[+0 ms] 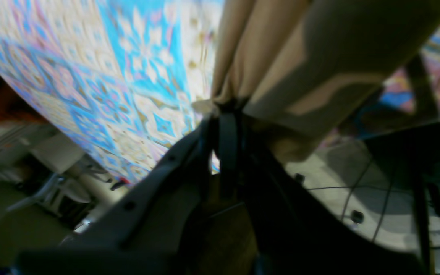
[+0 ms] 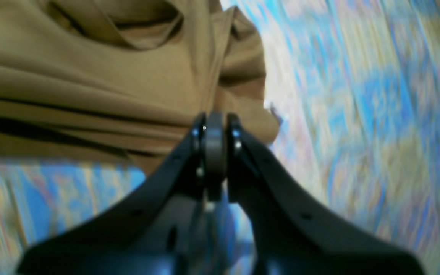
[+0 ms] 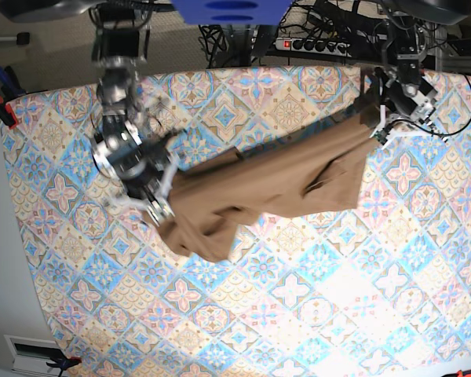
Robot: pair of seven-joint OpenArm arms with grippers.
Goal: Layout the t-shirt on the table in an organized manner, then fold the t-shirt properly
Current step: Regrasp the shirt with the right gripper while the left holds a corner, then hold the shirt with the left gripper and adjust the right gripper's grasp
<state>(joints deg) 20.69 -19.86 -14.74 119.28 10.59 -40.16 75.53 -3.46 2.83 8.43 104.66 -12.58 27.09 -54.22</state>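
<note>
Holding the shirt (image 3: 275, 177) stretched between both my end effectors over the worktop (image 3: 314, 314).

My left end effector (image 1: 225, 105) is clenched on a bunched corner, cloth fanning away from it. My right end effector (image 2: 214, 122) is pinched closed against the shirt's edge; whether cloth sits between the jaws is blurred. Shirt spans diagonally across the worktop's far half, wrinkled, lower end sagging near my right arm.

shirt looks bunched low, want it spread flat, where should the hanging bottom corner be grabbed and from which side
Grip the t-shirt at its drooping lower fold, likely coming from the bare table side below it: both grippers hold the upper edge, and this corner sags loose and wrinkled.
</note>
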